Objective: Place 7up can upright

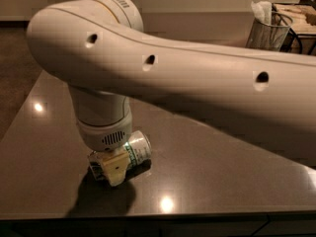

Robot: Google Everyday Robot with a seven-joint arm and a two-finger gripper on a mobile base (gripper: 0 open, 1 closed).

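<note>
The 7up can (136, 149) is a small white and silver can with green lettering. It is tilted on its side, silver top pointing right and slightly up, on the dark table (212, 162) near its front left. My gripper (114, 166) hangs from the big white arm and is closing on the can. One cream fingertip (116, 169) shows in front of the can's body. The can's middle is hidden behind the finger.
A wire mesh cup (267, 32) holding white napkins stands at the far right back of the table. A dark wire rack (299, 19) with wooden items is beside it. The table's front edge (158, 215) runs just below the gripper. My arm (197, 78) crosses most of the view.
</note>
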